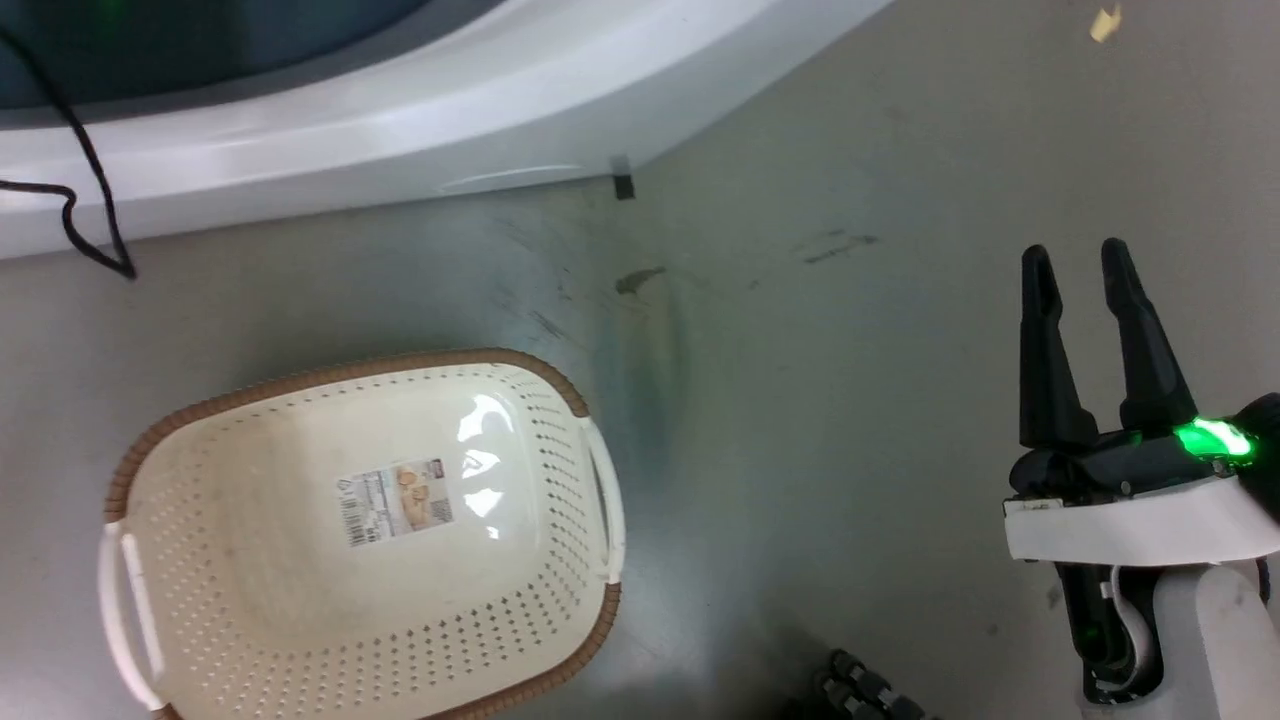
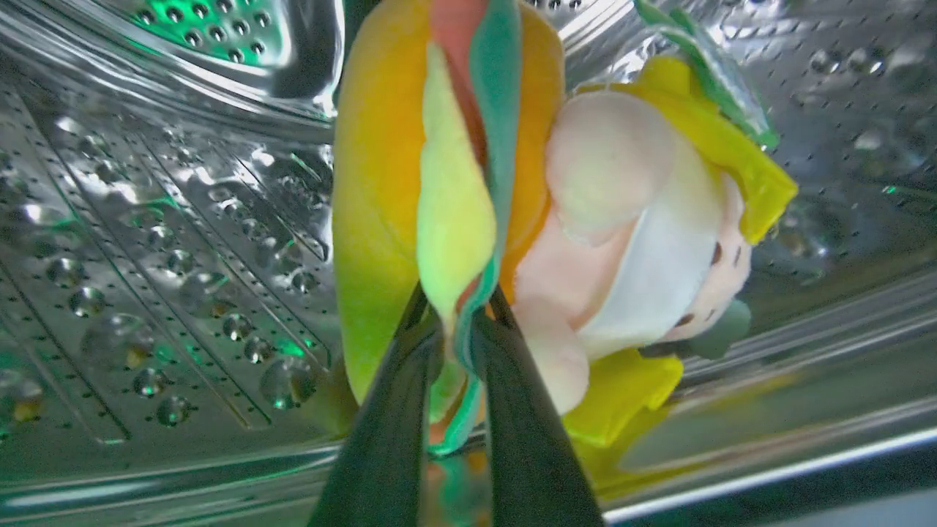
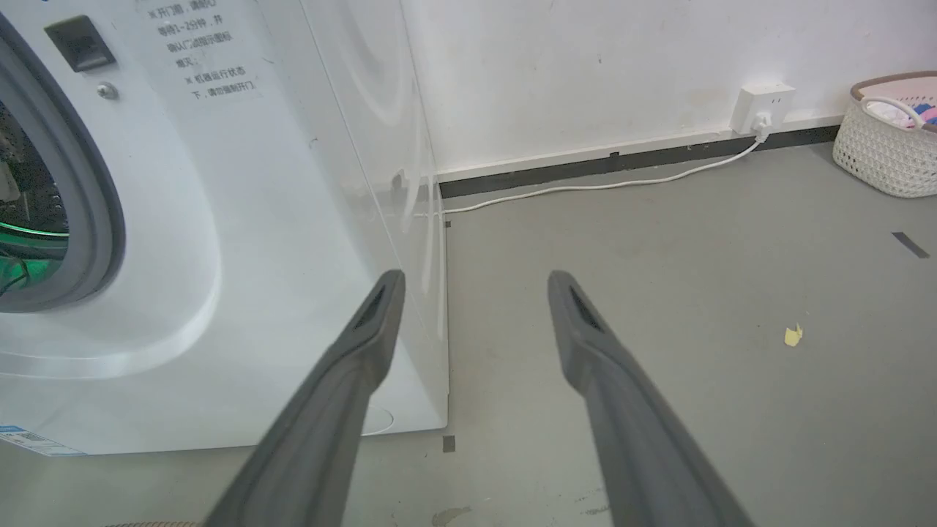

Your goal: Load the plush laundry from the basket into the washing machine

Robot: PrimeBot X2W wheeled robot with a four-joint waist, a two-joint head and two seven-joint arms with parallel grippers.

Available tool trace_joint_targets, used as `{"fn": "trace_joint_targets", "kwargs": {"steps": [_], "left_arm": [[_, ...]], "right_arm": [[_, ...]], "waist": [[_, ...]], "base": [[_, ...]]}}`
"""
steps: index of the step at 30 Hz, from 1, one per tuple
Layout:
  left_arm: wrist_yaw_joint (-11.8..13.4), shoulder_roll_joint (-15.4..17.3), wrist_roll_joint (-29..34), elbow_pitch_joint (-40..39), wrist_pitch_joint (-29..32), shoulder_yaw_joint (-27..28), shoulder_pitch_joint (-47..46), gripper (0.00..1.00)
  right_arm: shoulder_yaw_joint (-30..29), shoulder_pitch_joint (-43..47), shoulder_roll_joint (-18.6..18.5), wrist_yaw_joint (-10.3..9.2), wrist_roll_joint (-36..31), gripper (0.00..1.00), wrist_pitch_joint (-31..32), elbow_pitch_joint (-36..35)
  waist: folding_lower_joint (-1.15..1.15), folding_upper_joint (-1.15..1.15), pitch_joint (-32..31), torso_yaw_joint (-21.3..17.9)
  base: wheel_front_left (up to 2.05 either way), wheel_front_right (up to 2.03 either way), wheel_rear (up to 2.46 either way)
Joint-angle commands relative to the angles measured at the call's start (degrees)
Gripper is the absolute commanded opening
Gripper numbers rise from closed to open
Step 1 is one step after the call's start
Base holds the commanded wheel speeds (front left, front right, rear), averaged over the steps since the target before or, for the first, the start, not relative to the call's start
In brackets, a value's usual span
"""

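Observation:
In the left wrist view my left gripper (image 2: 457, 311) is shut on the plush laundry (image 2: 527, 212), pinching the red and green stripes of its orange bun; the peach doll in yellow and white hangs to the right. All around it is the washing machine's perforated steel drum (image 2: 168, 241). The cream-white basket (image 1: 250, 560) stands on the floor at the lower left of the head view, holding nothing, its label showing. The washing machine (image 1: 420, 110) runs along the top there; its white front (image 3: 219, 219) and grey gasket fill the left of the right wrist view. My right gripper (image 1: 1080, 270) hangs open over the floor, also seen as right gripper (image 3: 476, 282).
A black cable (image 1: 85, 200) droops over the washer's front. By the far wall stands a second white basket (image 3: 889, 139) with clothes, near a wall socket (image 3: 761, 106) and its white cord. A yellow scrap (image 3: 792, 335) lies on the grey floor.

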Motion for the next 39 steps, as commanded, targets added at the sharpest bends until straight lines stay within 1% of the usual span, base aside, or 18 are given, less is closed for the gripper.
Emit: {"fn": "trace_joint_targets", "kwargs": {"steps": [1,4,6,7,8,12,17,21,22,25,28,30,34,39], "left_arm": [[0.1,0.7,0.7,1.3,0.3,-0.6,-1.4,0.0],[-0.3,1.2,1.6,4.1,0.8,-1.8,-2.0,0.0],[-0.5,1.0,1.6,5.4,0.1,-2.2,-2.0,0.0],[-0.5,0.7,1.5,6.0,-0.5,-2.3,-1.8,0.12],[-0.6,0.4,1.5,6.5,-1.2,-2.6,-1.6,1.0],[-1.0,-1.5,1.2,8.4,-5.1,-3.4,0.1,1.0],[-1.8,-4.4,-0.1,10.6,-11.1,-4.1,3.9,1.0],[-2.5,-6.9,-1.7,11.6,-18.1,-4.1,8.5,1.0],[-3.2,-8.7,-3.1,11.5,-24.0,-4.3,13.3,1.0],[-3.6,-10.7,-5.5,10.1,-27.5,-3.5,18.7,1.0],[-3.8,-12.1,-7.8,6.0,-28.9,-1.9,25.1,1.0],[-3.2,-12.9,-8.6,1.2,-29.2,-0.5,30.2,1.0],[-0.8,-14.9,-8.6,-12.7,-29.2,2.4,43.3,1.0],[2.6,-16.7,-6.9,-25.6,-29.3,4.4,59.2,1.0]], "right_arm": [[0.1,-0.8,0.0,-0.04,0.5,1.0,-0.3,0.2],[0.0,-0.7,0.0,-0.04,0.8,1.0,-0.3,0.3],[-0.3,-0.6,0.0,-0.04,0.7,1.0,-0.3,0.5],[-0.4,-0.6,0.0,-0.04,0.5,1.0,-0.3,0.6],[-0.5,-0.7,0.0,-0.04,0.2,1.0,-0.3,0.6],[-1.3,-0.7,0.0,-0.04,-1.3,1.0,-0.3,0.3],[-2.5,-0.2,0.0,-0.04,-4.0,1.0,-0.3,0.4],[-3.7,1.0,0.0,-0.04,-6.4,1.0,-0.3,0.8],[-4.8,2.4,0.0,-0.04,-8.0,1.0,-0.3,1.0],[-6.0,4.5,0.0,-0.04,-9.7,1.0,-0.3,1.2],[-6.7,6.5,0.0,-0.04,-12.0,1.0,-0.3,1.3],[-7.0,7.9,0.0,-0.04,-12.8,1.0,-0.3,1.3],[-7.5,10.4,0.0,-0.04,-13.8,1.0,-0.3,1.6],[-7.8,13.8,0.0,-0.04,-14.4,1.0,-0.3,2.1]], "waist": [[-0.01,0.0,0.9,-0.8],[-0.01,0.0,1.0,-0.7],[-0.01,0.0,0.7,-0.3],[-0.01,0.0,0.5,0.0],[-0.01,0.0,0.1,0.3],[-0.01,0.0,-2.5,2.1],[-0.01,0.0,-8.2,5.0],[-0.01,0.0,-14.6,7.5],[-0.01,0.0,-19.9,9.6],[-0.01,0.0,-24.9,11.8],[-0.01,0.0,-29.2,13.8],[-0.01,0.0,-31.7,15.0],[-0.01,0.0,-35.6,17.3],[-0.01,0.0,-38.8,19.4]], "base": [[0.0,0.0,0.0],[0.0,0.0,0.0],[0.0,0.0,0.0],[0.0,0.0,0.0],[0.0,0.0,0.0],[0.0,0.0,0.0],[0.0,0.0,0.0],[0.0,0.0,0.0],[0.0,0.0,0.0],[0.0,0.0,0.0],[0.0,0.0,0.0],[0.0,0.0,0.0],[0.0,0.0,0.0],[0.0,0.0,0.0]]}}
